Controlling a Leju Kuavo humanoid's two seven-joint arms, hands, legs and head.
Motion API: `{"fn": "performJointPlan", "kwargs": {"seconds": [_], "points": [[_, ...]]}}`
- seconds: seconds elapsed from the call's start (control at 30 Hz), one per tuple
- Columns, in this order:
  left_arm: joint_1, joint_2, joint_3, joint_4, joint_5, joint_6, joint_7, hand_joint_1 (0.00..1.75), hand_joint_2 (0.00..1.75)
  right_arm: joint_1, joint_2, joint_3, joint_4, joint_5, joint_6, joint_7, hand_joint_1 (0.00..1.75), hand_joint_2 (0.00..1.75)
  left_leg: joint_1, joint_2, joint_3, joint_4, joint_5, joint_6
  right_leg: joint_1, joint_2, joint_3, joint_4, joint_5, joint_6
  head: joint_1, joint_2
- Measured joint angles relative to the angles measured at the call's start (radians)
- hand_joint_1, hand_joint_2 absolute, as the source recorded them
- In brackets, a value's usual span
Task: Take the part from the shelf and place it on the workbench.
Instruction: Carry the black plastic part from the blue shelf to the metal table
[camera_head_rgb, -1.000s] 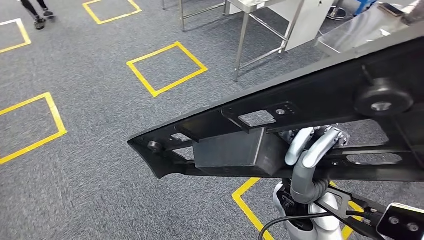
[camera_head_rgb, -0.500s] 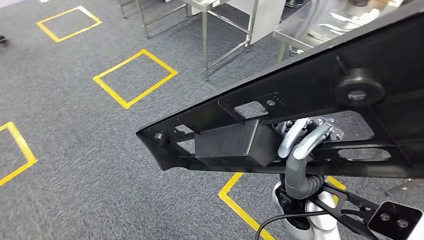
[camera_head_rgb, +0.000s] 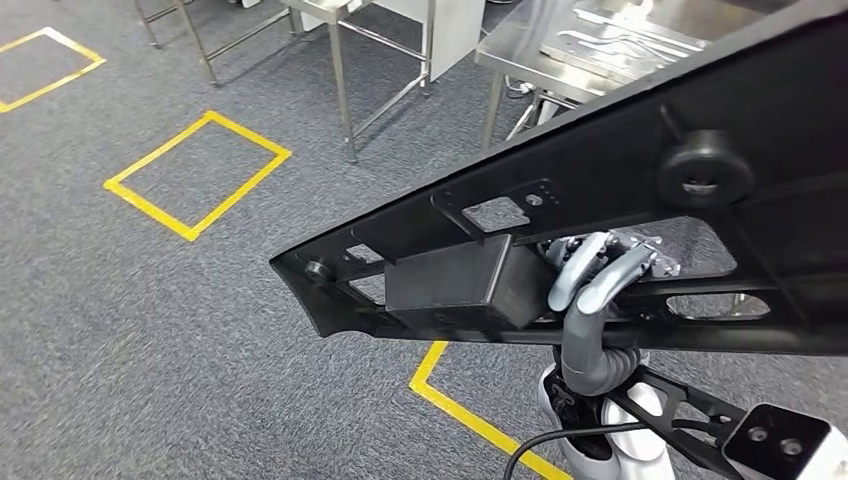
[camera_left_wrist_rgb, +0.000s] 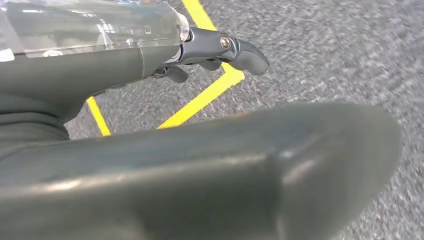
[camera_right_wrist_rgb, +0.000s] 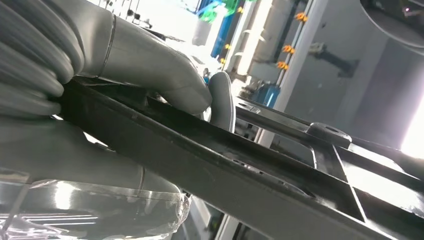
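Black part (camera_head_rgb: 620, 190): long tapering frame with cut-outs, a round knob and a box-shaped block on its underside; no lettering or label legible on it; carried in the air above grey carpet (camera_head_rgb: 150, 320) marked with yellow tape squares (camera_head_rgb: 195, 175), its narrow end toward the left. Right hand (camera_head_rgb: 600, 270): fingers hooked over a bar of the part from below, thumb pressed to the rail in the right wrist view, clamped on it. Left hand (camera_left_wrist_rgb: 220, 47): fingers loosely curled above the carpet, nothing in them. Steel workbench (camera_head_rgb: 520, 50): at the upper edge, beyond the part.
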Motion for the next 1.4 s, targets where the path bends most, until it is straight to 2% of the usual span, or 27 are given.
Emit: {"fn": "performJointPlan", "kwargs": {"seconds": [0.07,0.13,0.2,0.27,0.33,0.37,0.4,0.43,0.47,0.5,0.57,0.63,0.7,0.73,0.77,0.83,0.9,0.93,0.97,1.0,1.07,1.13,1.2,1.23,1.3,1.33,1.4], "points": [[-0.002,0.0,0.0,0.0,0.0,0.003,0.002,0.0,0.0,-0.01,0.0,0.006,0.006,0.0,-0.007,0.003,1.75,1.75,-0.003,0.019,0.009,0.001,-0.008,-0.009,0.009,-0.045,0.067,-0.131,0.049,-0.012,0.0,0.0],[-0.002,0.0,0.0,0.0,0.0,0.007,0.004,0.0,0.0,-0.02,0.002,0.014,0.012,-0.001,-0.014,0.008,1.75,1.75,-0.007,0.037,0.015,0.001,-0.014,-0.02,0.02,-0.063,0.086,-0.177,0.055,-0.025,0.0,0.0],[-0.005,0.0,0.0,0.0,0.0,0.009,0.007,0.0,0.0,-0.026,0.003,0.02,0.017,-0.002,-0.021,0.016,1.75,1.75,-0.007,0.053,0.021,-0.001,-0.02,-0.029,0.019,-0.04,0.087,-0.183,0.057,-0.035,0.0,0.0],[-0.009,-0.001,0.0,0.0,-0.001,0.009,0.008,0.0,0.0,-0.033,0.005,0.026,0.022,-0.003,-0.028,0.024,1.75,1.75,-0.004,0.026,0.013,0.034,-0.047,-0.037,0.012,-0.018,0.094,-0.193,0.06,-0.047,0.0,0.0],[-0.007,-0.001,-0.001,0.0,-0.003,0.007,0.008,0.0,0.0,-0.042,0.009,0.033,0.029,-0.007,-0.035,0.027,1.75,1.75,-0.001,-0.025,-0.039,0.147,-0.104,-0.041,0.009,0.004,0.099,-0.198,0.061,-0.056,0.0,0.0],[-0.004,-0.002,-0.001,0.0,-0.004,0.007,0.008,0.0,0.0,-0.044,0.011,0.036,0.034,-0.01,-0.037,0.027,1.75,1.75,-0.001,-0.038,-0.075,0.217,-0.131,-0.043,0.009,0.018,0.1,-0.197,0.06,-0.059,0.0,0.0],[-0.001,-0.001,-0.001,0.0,-0.006,0.006,0.008,0.0,0.0,-0.044,0.011,0.037,0.038,-0.015,-0.039,0.027,1.75,1.75,0.0,-0.044,-0.105,0.269,-0.144,-0.044,0.009,0.032,0.1,-0.196,0.06,-0.059,0.0,0.0],[0.002,-0.001,-0.001,0.0,-0.008,0.005,0.008,0.0,0.0,-0.043,0.01,0.038,0.042,-0.021,-0.041,0.027,1.75,1.75,0.0,-0.046,-0.122,0.288,-0.138,-0.045,0.009,0.048,0.101,-0.195,0.059,-0.059,0.0,0.0],[0.003,0.0,-0.002,0.0,-0.009,0.003,0.009,0.0,0.0,-0.043,0.009,0.038,0.045,-0.028,-0.041,0.027,1.75,1.75,0.0,-0.049,-0.118,0.266,-0.11,-0.044,0.009,0.063,0.103,-0.194,0.058,-0.057,0.0,0.0],[0.003,0.0,-0.002,0.0,-0.01,0.002,0.009,0.0,0.0,-0.043,0.007,0.038,0.047,-0.032,-0.041,0.027,1.75,1.75,0.002,-0.056,-0.098,0.209,-0.067,-0.044,0.008,0.078,0.105,-0.191,0.055,-0.054,0.0,0.0],[0.003,0.001,-0.004,0.0,-0.01,-0.002,0.009,0.0,0.0,-0.044,0.005,0.037,0.049,-0.037,-0.039,0.027,1.75,1.75,0.007,-0.097,-0.045,0.078,-0.005,-0.04,0.007,0.104,0.105,-0.182,0.049,-0.046,0.0,0.0],[0.003,0.001,-0.005,0.0,-0.009,-0.003,0.012,0.0,0.0,-0.045,0.003,0.037,0.051,-0.039,-0.035,0.026,1.75,1.75,0.007,-0.124,-0.021,0.023,0.003,-0.032,0.006,0.125,0.098,-0.177,0.048,-0.034,0.0,0.0],[0.001,0.0,-0.007,0.0,-0.008,-0.005,0.014,0.0,0.0,-0.045,0.001,0.037,0.053,-0.042,-0.032,0.026,1.75,1.75,0.006,-0.11,-0.019,0.017,0.003,-0.021,0.005,0.141,0.092,-0.179,0.051,-0.02,0.0,0.0],[-0.001,0.0,-0.007,0.0,-0.008,-0.007,0.014,0.0,0.0,-0.045,-0.001,0.036,0.054,-0.044,-0.031,0.026,1.75,1.75,0.007,-0.1,-0.016,0.013,0.005,-0.014,0.006,0.131,0.089,-0.174,0.048,-0.015,0.0,0.0],[-0.002,-0.001,-0.008,0.0,-0.008,-0.01,0.014,0.0,0.0,-0.047,-0.003,0.035,0.054,-0.045,-0.031,0.025,1.75,1.75,0.008,-0.089,-0.014,0.009,0.007,-0.007,0.007,0.108,0.08,-0.155,0.036,-0.009,0.0,0.0],[-0.001,-0.001,-0.009,0.0,-0.008,-0.019,0.013,0.0,0.0,-0.049,-0.006,0.033,0.057,-0.049,-0.032,0.023,1.75,1.75,0.006,-0.065,-0.01,0.004,0.007,0.003,0.007,0.047,0.03,-0.054,-0.016,-0.001,0.0,0.0],[0.003,-0.001,-0.01,0.0,-0.007,-0.028,0.011,0.0,0.0,-0.048,-0.012,0.031,0.062,-0.051,-0.033,0.02,1.75,1.75,0.002,-0.038,-0.009,0.005,0.003,0.008,0.003,0.021,-0.036,0.071,-0.063,0.003,0.0,0.0],[0.003,0.0,-0.01,0.0,-0.007,-0.033,0.01,0.0,0.0,-0.047,-0.015,0.029,0.065,-0.052,-0.034,0.018,1.75,1.75,0.001,-0.025,-0.008,0.005,0.001,0.008,0.003,0.018,-0.053,0.099,-0.064,0.004,0.0,0.0],[0.003,0.0,-0.01,0.0,-0.006,-0.037,0.008,0.0,0.0,-0.047,-0.018,0.027,0.068,-0.052,-0.034,0.016,1.75,1.75,0.0,-0.012,-0.006,0.005,-0.001,0.008,0.003,0.015,-0.048,0.086,-0.046,0.003,0.0,0.0],[0.002,0.0,-0.011,0.0,-0.005,-0.042,0.006,0.0,0.0,-0.047,-0.022,0.025,0.071,-0.052,-0.034,0.013,1.75,1.75,-0.001,-0.001,-0.002,0.005,-0.004,0.006,0.004,0.007,-0.021,0.034,-0.012,-0.001,0.0,0.0],[0.001,0.0,-0.012,0.0,-0.004,-0.047,0.004,0.0,0.0,-0.047,-0.025,0.021,0.074,-0.053,-0.034,0.009,1.75,1.75,-0.005,0.02,0.008,0.005,-0.012,0.001,0.014,-0.035,0.051,-0.108,0.046,-0.015,0.0,0.0],[0.0,0.0,-0.012,0.0,-0.004,-0.051,0.002,0.0,0.0,-0.047,-0.027,0.019,0.075,-0.053,-0.034,0.005,1.75,1.75,-0.009,0.04,0.014,0.005,-0.018,-0.008,0.026,-0.06,0.084,-0.178,0.061,-0.029,0.0,0.0],[-0.002,0.0,-0.013,0.0,-0.004,-0.055,0.002,0.0,0.0,-0.044,-0.028,0.017,0.075,-0.052,-0.034,0.001,1.75,1.75,-0.011,0.061,0.02,0.002,-0.023,-0.017,0.028,-0.04,0.083,-0.182,0.061,-0.037,0.0,0.0],[-0.004,0.0,-0.013,0.0,-0.004,-0.057,0.001,0.0,0.0,-0.042,-0.029,0.016,0.075,-0.051,-0.035,0.0,1.75,1.75,-0.01,0.057,0.024,0.004,-0.027,-0.022,0.025,-0.028,0.086,-0.187,0.062,-0.041,0.0,0.0],[-0.008,0.001,-0.014,0.0,-0.004,-0.06,-0.001,0.0,0.0,-0.039,-0.03,0.014,0.074,-0.048,-0.037,-0.003,1.75,1.75,-0.008,0.012,0.008,0.051,-0.059,-0.03,0.016,-0.006,0.095,-0.199,0.067,-0.05,0.0,0.0],[-0.007,0.001,-0.014,0.0,-0.005,-0.061,-0.001,0.0,0.0,-0.037,-0.03,0.014,0.074,-0.047,-0.039,-0.004,1.75,1.75,-0.005,-0.019,-0.018,0.107,-0.088,-0.034,0.013,0.004,0.098,-0.201,0.068,-0.054,0.0,0.0],[-0.002,0.002,-0.014,0.0,-0.006,-0.062,-0.002,0.0,0.0,-0.029,-0.03,0.013,0.075,-0.047,-0.042,-0.005,1.75,1.75,-0.005,-0.044,-0.089,0.242,-0.141,-0.039,0.012,0.031,0.098,-0.201,0.067,-0.057,0.0,0.0]]}}
